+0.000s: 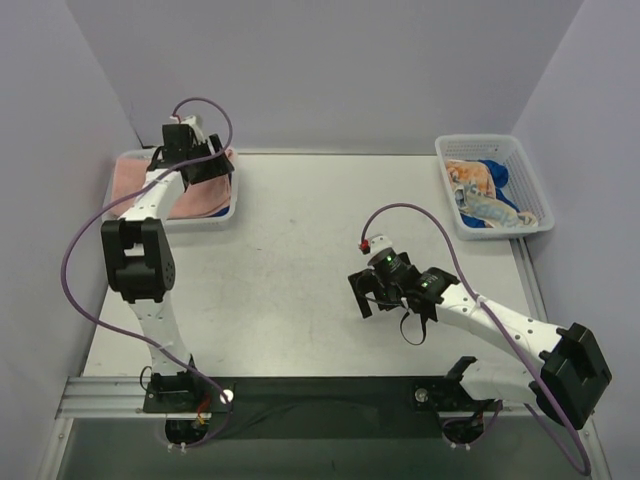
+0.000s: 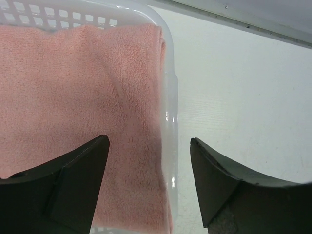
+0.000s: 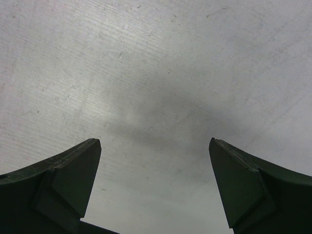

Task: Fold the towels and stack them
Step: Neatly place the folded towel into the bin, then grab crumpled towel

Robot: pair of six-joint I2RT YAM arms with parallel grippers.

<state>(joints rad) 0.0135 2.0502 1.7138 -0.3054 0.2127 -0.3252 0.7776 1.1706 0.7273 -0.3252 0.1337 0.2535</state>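
Note:
A folded salmon-pink towel [image 1: 135, 182] lies in the white mesh basket [image 1: 185, 222] at the far left. In the left wrist view the towel [image 2: 78, 87] fills the basket up to its right wall [image 2: 170, 122]. My left gripper [image 1: 208, 168] [image 2: 149, 140] is open and empty, hovering over that wall with one finger over the towel and one over the table. A royal-blue towel [image 1: 497, 172] and a white printed towel [image 1: 478, 198] lie crumpled in the far-right basket [image 1: 500, 233]. My right gripper [image 1: 372, 297] [image 3: 154, 142] is open and empty above bare table.
The grey table [image 1: 300, 230] lies between the two baskets. White walls close in the back and both sides. Purple cables loop over both arms. The arm bases stand on a black rail [image 1: 320, 395] at the near edge.

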